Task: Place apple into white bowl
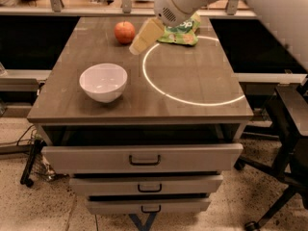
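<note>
The apple, red-orange and round, sits on the wooden table at the back left. The white bowl stands empty near the table's front left, well apart from the apple. My gripper hangs from the white arm that enters at the top right. It hovers above the table just right of the apple, slightly nearer the camera, and holds nothing that I can see.
A green snack bag lies at the back, partly behind the arm. A bright ring of light marks the table's right half. Drawers sit below the top. A dark chair stands at the right.
</note>
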`<state>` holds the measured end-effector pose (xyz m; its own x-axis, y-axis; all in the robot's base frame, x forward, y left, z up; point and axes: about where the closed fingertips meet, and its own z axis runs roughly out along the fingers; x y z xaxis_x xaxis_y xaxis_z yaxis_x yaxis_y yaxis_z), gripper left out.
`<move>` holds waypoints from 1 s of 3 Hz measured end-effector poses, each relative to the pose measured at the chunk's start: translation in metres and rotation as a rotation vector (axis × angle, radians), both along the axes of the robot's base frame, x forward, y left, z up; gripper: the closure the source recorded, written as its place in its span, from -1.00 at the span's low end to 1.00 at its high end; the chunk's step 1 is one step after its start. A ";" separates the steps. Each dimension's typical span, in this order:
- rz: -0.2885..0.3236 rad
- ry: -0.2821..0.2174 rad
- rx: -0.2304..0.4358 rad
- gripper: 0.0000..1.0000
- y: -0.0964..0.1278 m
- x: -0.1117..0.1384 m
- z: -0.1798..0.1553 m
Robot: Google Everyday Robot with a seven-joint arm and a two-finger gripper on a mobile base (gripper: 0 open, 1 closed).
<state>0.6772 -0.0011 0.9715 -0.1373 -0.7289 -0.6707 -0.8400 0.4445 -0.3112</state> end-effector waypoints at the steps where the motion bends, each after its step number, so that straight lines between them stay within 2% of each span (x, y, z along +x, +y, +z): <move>1: -0.114 0.019 0.160 -1.00 0.007 0.074 -0.028; 2: -0.185 0.037 0.281 -1.00 0.021 0.140 -0.063; 3: -0.200 0.040 0.354 -1.00 0.054 0.183 -0.088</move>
